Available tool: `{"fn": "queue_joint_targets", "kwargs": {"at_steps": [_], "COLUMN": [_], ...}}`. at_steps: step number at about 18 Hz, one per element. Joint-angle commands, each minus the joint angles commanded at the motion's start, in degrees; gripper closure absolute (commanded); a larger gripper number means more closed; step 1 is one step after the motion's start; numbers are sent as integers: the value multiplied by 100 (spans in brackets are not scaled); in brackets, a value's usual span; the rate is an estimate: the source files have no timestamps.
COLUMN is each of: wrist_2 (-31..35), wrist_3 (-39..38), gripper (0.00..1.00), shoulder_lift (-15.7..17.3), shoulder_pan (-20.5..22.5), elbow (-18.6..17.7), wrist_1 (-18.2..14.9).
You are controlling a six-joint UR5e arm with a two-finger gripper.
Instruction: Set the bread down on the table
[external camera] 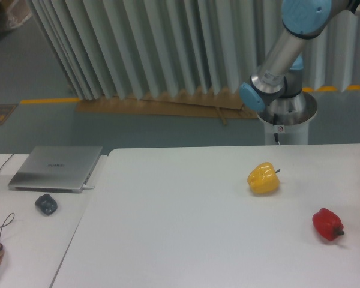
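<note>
Your white desk (pixel 186 228) carries a yellow bell pepper (pixel 263 178) toward its far right and a red bell pepper (pixel 327 224) nearer the camera, close to the right edge; the two sit well apart. At the extreme right edge, level with the yellow pepper, you have a small orange sliver cut off by the frame; whether that is the bread cannot be told, and no full loaf shows anywhere. Only the robot arm's (pixel 280 53) silver and blue links and its base behind the desk appear; the claw lies outside the view, so its jaws and its position relative to the bread cannot be reported. On the adjoining desk (pixel 24 240) to the left you will find a closed silver laptop (pixel 56 167), a dark mouse (pixel 46 204) in front of it, and a cable.
</note>
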Motion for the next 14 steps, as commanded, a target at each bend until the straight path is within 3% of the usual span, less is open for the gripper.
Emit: {"fn": "queue_joint_targets", "kwargs": {"at_steps": [5,14], "wrist_2": [-9,-387], "wrist_3": [-9,-404], "gripper": [63,63], "shoulder_lift": [211,957], "shoulder_pan": [-26,-263], "elbow": [0,-114], "wrist_1": [-61,-1159]}}
